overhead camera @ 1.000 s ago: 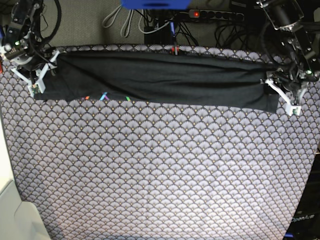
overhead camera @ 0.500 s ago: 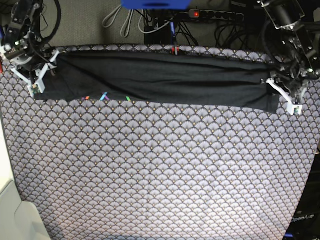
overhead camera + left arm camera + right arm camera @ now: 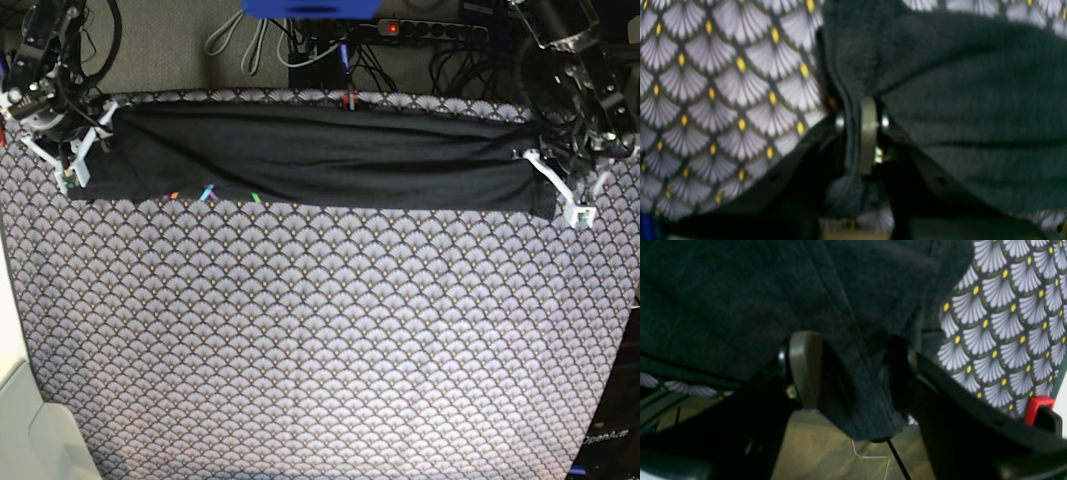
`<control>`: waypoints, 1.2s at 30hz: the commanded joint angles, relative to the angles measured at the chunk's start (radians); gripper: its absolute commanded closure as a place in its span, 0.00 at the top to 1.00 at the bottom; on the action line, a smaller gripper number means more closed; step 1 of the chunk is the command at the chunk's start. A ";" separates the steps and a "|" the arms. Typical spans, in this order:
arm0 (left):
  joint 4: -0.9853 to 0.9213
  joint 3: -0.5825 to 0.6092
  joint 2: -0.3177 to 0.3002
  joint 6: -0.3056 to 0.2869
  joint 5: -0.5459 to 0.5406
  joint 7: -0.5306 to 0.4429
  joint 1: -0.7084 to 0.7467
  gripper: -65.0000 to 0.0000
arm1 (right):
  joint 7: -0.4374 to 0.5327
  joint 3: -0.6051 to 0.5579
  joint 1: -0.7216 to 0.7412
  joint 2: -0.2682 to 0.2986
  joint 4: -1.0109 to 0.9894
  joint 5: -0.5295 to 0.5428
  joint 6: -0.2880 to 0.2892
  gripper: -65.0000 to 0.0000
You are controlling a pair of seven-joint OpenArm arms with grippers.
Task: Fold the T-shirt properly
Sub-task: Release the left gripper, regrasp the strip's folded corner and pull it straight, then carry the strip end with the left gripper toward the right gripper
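While lying between both claws across the far part of the patterned table cover [image 3: 320, 330]: T-shirt [image 3: 330, 155] clamped at one end by left gripper [image 3: 858, 133], right gripper [image 3: 853, 373] part open at the other.

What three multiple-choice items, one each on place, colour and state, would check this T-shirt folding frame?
1. Where does the T-shirt lie on the patterned cloth?
A. along the far edge
B. in the middle
C. along the near edge

2. What colour is the T-shirt?
A. white
B. dark charcoal
C. red

3. How do the left gripper jaws stand?
A. wide open above bare cloth
B. shut on a fold of the T-shirt
C. out of view

Answers:
1 A, the base view shows it as a long band across the far side.
2 B, all views show dark grey fabric.
3 B, the left wrist view shows fabric pinched between them.
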 commanded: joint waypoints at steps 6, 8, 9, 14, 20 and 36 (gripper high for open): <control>0.283 0.004 0.059 0.001 -0.014 0.102 -0.030 0.01 | 0.013 0.007 0.003 0.014 0.018 0.005 -0.004 0.50; 0.349 0.015 0.092 0.001 -0.014 0.144 -0.039 0.01 | 0.013 0.007 0.003 0.014 0.018 0.005 -0.004 0.50; 0.370 0.029 0.105 0.001 -0.014 0.174 -0.043 0.01 | 0.013 0.007 0.003 0.014 0.018 0.005 -0.004 0.50; 0.402 0.133 0.158 0.001 -0.014 0.249 -0.036 0.01 | 0.013 0.007 0.003 0.014 0.018 0.005 -0.004 0.50; 0.406 0.228 0.242 0.001 -0.014 0.254 -0.011 0.01 | 0.013 0.007 0.003 0.029 0.017 0.005 -0.004 0.50; 0.401 0.526 0.338 0.001 -0.014 0.254 0.012 0.01 | 0.013 0.007 0.003 0.032 0.017 0.005 -0.004 0.50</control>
